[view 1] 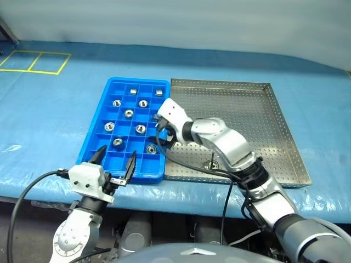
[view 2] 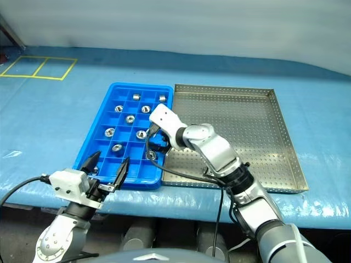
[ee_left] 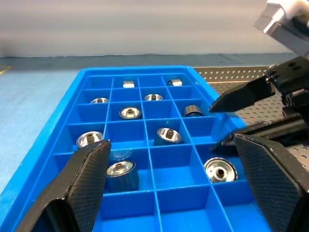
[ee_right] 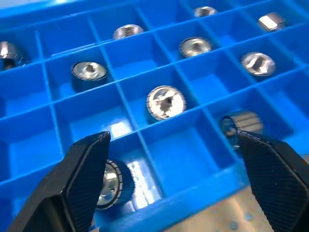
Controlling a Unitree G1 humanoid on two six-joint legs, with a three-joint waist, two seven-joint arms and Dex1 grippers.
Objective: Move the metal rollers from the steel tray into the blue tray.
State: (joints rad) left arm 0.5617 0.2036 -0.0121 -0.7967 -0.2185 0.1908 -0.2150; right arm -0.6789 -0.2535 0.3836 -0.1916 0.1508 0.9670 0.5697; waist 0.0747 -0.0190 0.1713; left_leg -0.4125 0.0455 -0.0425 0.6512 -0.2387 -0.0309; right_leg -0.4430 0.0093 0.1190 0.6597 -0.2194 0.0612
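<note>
The blue tray (view 1: 95, 123) lies left of the steel tray (view 1: 247, 115), touching it. Several metal rollers (view 1: 129, 113) sit singly in its compartments. My right gripper (view 1: 163, 137) hovers open over the tray's right-hand column, empty. One roller (ee_right: 113, 186) lies in the compartment just under one of its fingers (ee_right: 82, 179), and another roller (ee_right: 165, 102) sits further ahead. My left gripper (view 1: 115, 161) is open and empty over the tray's near edge. A small round piece (view 1: 213, 164) rests on the steel tray beside my right forearm.
Both trays sit on a table covered in blue sheeting (view 1: 49, 120). Yellow tape lines (view 1: 35, 61) mark its far left corner. A black cable (view 1: 186, 164) runs from my right wrist over the steel tray's near rim. The table's front edge is close below both trays.
</note>
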